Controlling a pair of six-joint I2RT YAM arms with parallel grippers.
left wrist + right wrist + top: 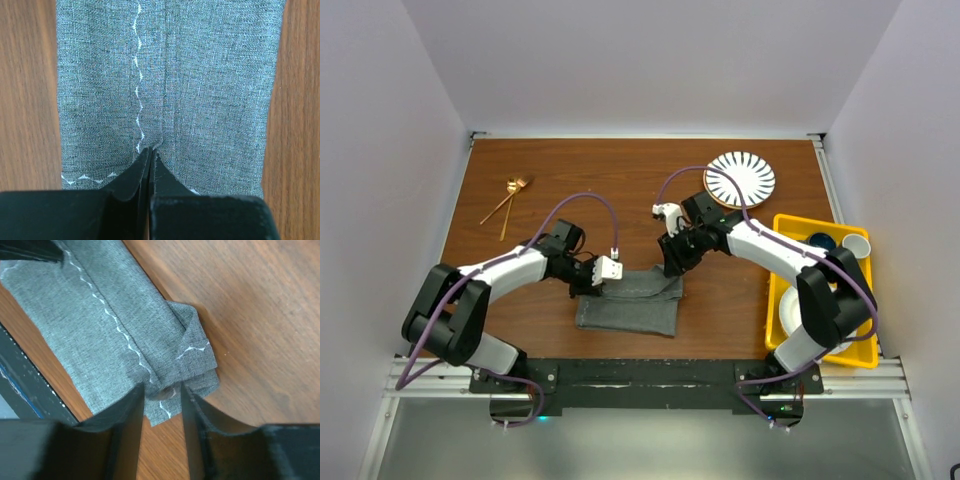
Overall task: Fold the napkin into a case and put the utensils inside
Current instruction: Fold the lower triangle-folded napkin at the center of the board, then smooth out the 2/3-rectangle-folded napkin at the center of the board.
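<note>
**Top view.** The napkin [630, 303] is dark grey woven cloth, folded to a rough rectangle. It lies near the front middle of the wood-grain surface [620, 175]. Both arms reach inward with bent elbows. The left hand [597, 283] is at the cloth's left end and the right hand [672, 265] at its far right corner. Their fingertips are too small for us to read here. The two slim gold-copper utensils [508, 203] lie crossed at far left, well apart from the cloth.

**Left wrist view.** The napkin [210, 75] fills the middle of the frame and is cut off at the top. White zigzag stitching [137, 75] runs lengthwise. The left hand [151, 156] is closed tip to tip at a puckered crease. We cannot tell whether cloth is caught between the tips.

**Right wrist view.** The right hand [162, 392] has its fingers parted, straddling the bunched, layered corner of the napkin [100, 325]. The fingers hide the lowest layers.
</note>
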